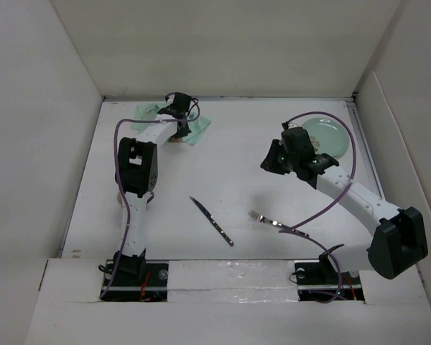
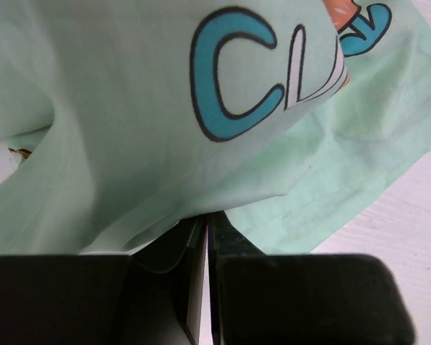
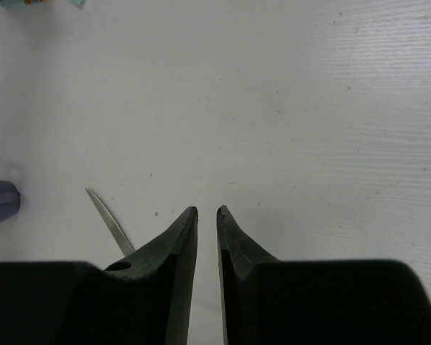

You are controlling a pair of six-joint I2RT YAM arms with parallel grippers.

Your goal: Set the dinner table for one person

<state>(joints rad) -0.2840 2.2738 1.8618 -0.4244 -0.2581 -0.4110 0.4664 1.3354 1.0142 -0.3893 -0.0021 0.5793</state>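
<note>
The dinner table [image 1: 244, 144] is a white tabletop inside white walls. A mint-green printed placemat [image 1: 198, 130] lies crumpled at the far left. My left gripper [image 1: 178, 121] is over it. In the left wrist view the left gripper [image 2: 205, 217] is shut on a fold of the placemat [image 2: 129, 108], which bunches up above the fingers. A pale green plate [image 1: 330, 133] sits at the far right. A knife [image 1: 212, 221] and a fork [image 1: 266, 219] lie near the front middle. My right gripper [image 1: 271, 162] hovers left of the plate, and in its wrist view [image 3: 207, 210] the jaws are almost together and empty.
The knife's blade [image 3: 108, 219] shows just left of the right fingers. A purple cable [image 1: 345, 180] loops over the right arm and past the plate. White panel walls [image 1: 29, 144] close in the table on three sides.
</note>
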